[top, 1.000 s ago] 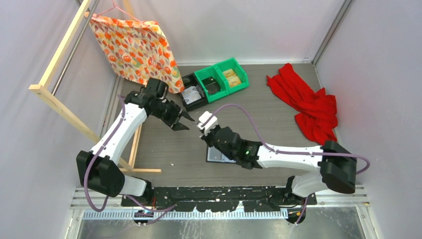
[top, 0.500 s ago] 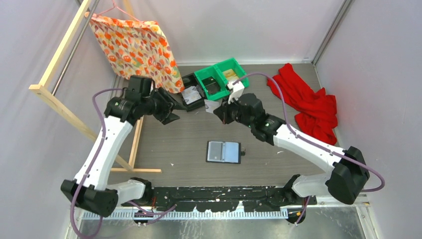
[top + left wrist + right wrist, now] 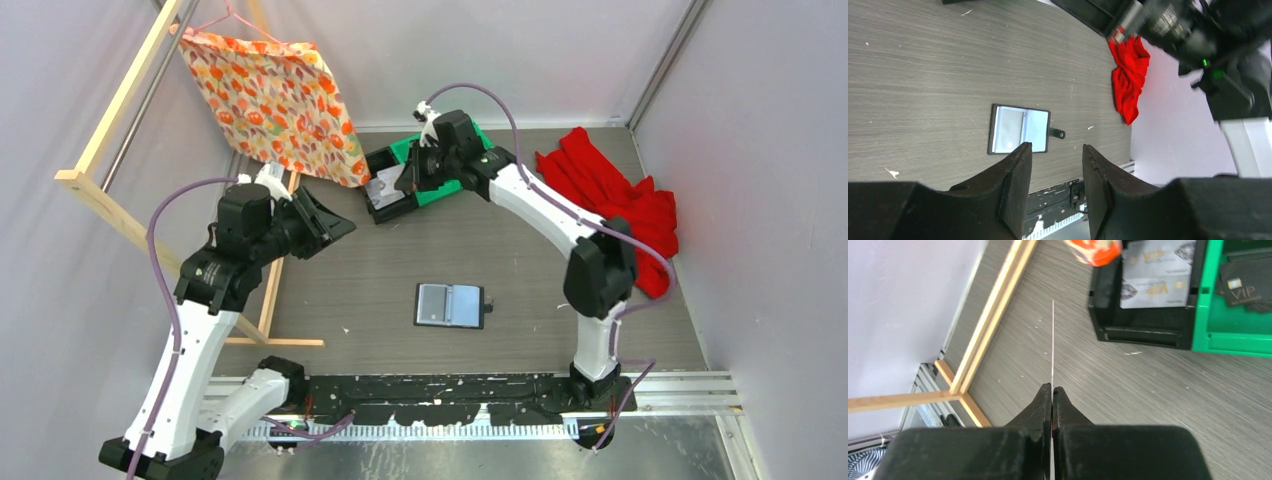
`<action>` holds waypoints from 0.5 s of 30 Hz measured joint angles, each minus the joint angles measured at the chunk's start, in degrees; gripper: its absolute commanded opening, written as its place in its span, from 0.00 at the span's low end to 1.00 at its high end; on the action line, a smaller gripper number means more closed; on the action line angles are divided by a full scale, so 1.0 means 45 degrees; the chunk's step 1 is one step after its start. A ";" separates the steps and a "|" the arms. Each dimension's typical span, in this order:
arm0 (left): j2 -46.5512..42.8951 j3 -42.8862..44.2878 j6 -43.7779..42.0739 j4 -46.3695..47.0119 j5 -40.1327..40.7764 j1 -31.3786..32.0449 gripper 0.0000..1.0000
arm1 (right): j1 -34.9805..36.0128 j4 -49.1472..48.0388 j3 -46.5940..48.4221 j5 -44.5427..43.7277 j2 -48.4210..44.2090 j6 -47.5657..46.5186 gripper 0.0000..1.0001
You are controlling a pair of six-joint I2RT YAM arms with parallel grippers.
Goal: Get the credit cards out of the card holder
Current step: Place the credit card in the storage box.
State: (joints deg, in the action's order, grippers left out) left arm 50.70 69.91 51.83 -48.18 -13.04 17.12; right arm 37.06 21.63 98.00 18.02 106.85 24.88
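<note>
The card holder [image 3: 450, 305], a black bifold wallet, lies open on the table with its greyish sleeves up; it also shows in the left wrist view [image 3: 1019, 129]. My right gripper [image 3: 408, 182] is shut on a thin white credit card [image 3: 1053, 340], seen edge-on, and holds it above the table just in front of the black bin [image 3: 1148, 327]. Two silver credit cards [image 3: 1154, 274] lie in that bin. My left gripper [image 3: 338, 226] is open and empty, raised left of the middle, well away from the wallet; its jaws [image 3: 1055, 150] stand apart.
A green bin [image 3: 450, 150] with dark cards stands beside the black bin [image 3: 372, 208]. A red cloth [image 3: 620, 205] lies at the right. A patterned orange cloth [image 3: 270, 95] hangs on a wooden frame [image 3: 120, 215] at the left.
My right arm has carried the card from above the wallet to the back, up to the black bin. My left arm has pulled back to the left and risen.
</note>
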 measured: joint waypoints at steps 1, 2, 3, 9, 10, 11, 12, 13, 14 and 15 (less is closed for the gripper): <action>-0.0049 0.0000 -0.0257 -0.0010 -0.0058 0.0000 0.43 | -0.0151 0.0248 0.0559 0.0136 0.0597 0.0126 0.01; -0.0058 0.0005 -0.0393 -0.0010 -0.0112 0.0000 0.43 | -0.0277 0.0631 0.1020 0.0223 0.1039 0.0170 0.01; -0.0058 0.0005 -0.0588 -0.0015 -0.0165 0.0000 0.43 | -0.0393 0.1044 0.1559 0.0330 0.1540 0.0180 0.01; -0.0189 0.0005 -0.1069 -0.0112 -0.0291 0.0000 0.44 | -0.0962 0.2045 0.3905 0.0753 0.4017 0.0121 0.01; -0.0277 0.0005 -0.1112 -0.0117 -0.0291 0.0000 0.44 | -0.1025 0.2181 0.4337 0.0840 0.4439 0.0102 0.01; -0.0359 0.0005 -0.1156 -0.0121 -0.0291 0.0000 0.44 | -0.1059 0.2297 0.4653 0.0908 0.4716 0.0083 0.01; -0.0471 0.0005 -0.1205 -0.0121 -0.0291 0.0000 0.44 | -0.1093 0.2419 0.5110 0.0986 0.5110 0.0068 0.01; -0.0573 0.0005 -0.1243 -0.0121 -0.0296 0.0000 0.44 | -0.1107 0.2545 0.5576 0.1049 0.5508 0.0058 0.01; -0.0656 0.0005 -0.1253 -0.0126 -0.0316 0.0000 0.44 | -0.1112 0.2671 0.6037 0.1122 0.5858 0.0039 0.01; -0.0695 0.0005 -0.1258 -0.0126 -0.0350 0.0000 0.43 | -0.1107 0.2832 0.6504 0.1205 0.6232 0.0019 0.01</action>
State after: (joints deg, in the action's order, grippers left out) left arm 47.57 69.93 46.17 -48.75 -14.61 17.12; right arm 32.08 34.37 127.26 23.44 134.89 24.97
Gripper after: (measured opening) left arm 0.436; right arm 0.027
